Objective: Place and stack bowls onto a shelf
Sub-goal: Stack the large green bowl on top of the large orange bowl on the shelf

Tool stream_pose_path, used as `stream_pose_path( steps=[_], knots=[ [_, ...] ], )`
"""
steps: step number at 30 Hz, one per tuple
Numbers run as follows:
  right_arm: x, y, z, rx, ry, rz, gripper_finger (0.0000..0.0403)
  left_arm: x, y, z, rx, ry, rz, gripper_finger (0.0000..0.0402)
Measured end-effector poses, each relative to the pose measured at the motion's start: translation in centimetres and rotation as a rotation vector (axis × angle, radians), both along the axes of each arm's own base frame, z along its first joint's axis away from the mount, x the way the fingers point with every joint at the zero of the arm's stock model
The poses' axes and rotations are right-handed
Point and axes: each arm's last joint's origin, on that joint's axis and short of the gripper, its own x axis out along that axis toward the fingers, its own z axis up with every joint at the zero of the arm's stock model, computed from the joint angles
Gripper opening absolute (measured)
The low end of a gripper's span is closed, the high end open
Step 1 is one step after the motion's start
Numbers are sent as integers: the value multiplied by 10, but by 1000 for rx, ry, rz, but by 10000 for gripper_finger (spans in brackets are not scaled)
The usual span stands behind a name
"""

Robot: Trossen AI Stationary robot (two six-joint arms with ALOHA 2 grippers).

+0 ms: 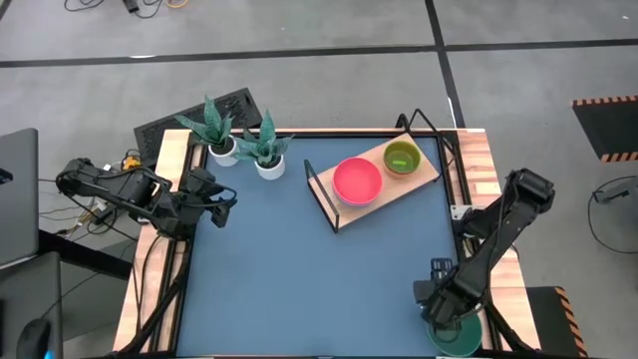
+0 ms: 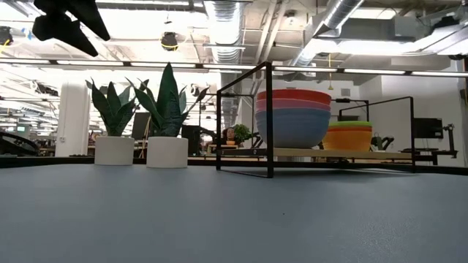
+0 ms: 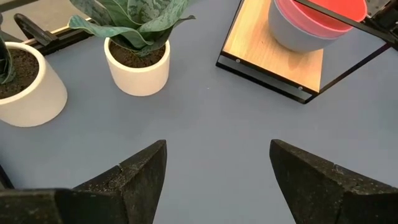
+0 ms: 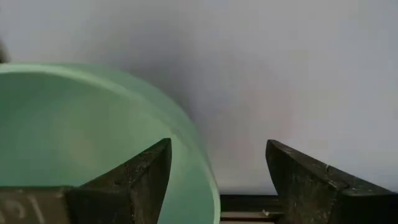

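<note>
The dark green bowl (image 1: 461, 337) sits at the table's near right corner. My right gripper (image 1: 439, 297) is open over its rim. In the right wrist view (image 4: 217, 146) one finger stands inside the bowl (image 4: 93, 124) and one outside its wall, and I see no touch. The shelf (image 1: 424, 172) stands at the far right. It holds a stack of larger bowls (image 2: 292, 117), coral-red on top, then pink and blue, and beside it a stack of small bowls (image 2: 349, 135) with lime green on top. My left gripper (image 3: 217, 149) is open and empty above the far left of the table (image 1: 214, 199).
Two white pots with spiky green plants (image 1: 239, 148) stand at the table's far left, close to my left gripper; they also show in the left wrist view (image 3: 138, 65). The blue table top (image 1: 299, 279) lies bare between the arms. The shelf's black wire frame (image 2: 269, 117) rises above its board.
</note>
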Motion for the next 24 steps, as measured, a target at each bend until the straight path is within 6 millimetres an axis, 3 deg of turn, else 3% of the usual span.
stream_pose_path(
  steps=[4,7,10,14,19,24],
  knots=[
    [3,4,-11,-32,23,22,277,0,0,0,-3,1,-3,269],
    [4,4,-13,-37,27,25,239,0,0,0,-9,7,-16,269],
    [4,2,-10,-29,21,13,163,0,-1,0,-6,11,-22,269],
    [6,-2,-4,4,27,-7,31,0,-1,0,-5,11,-22,269],
    [18,-16,11,48,-12,-93,26,0,-1,0,-6,12,-23,269],
    [44,-43,58,85,-152,-163,26,0,0,0,-6,12,-23,269]
  ],
)
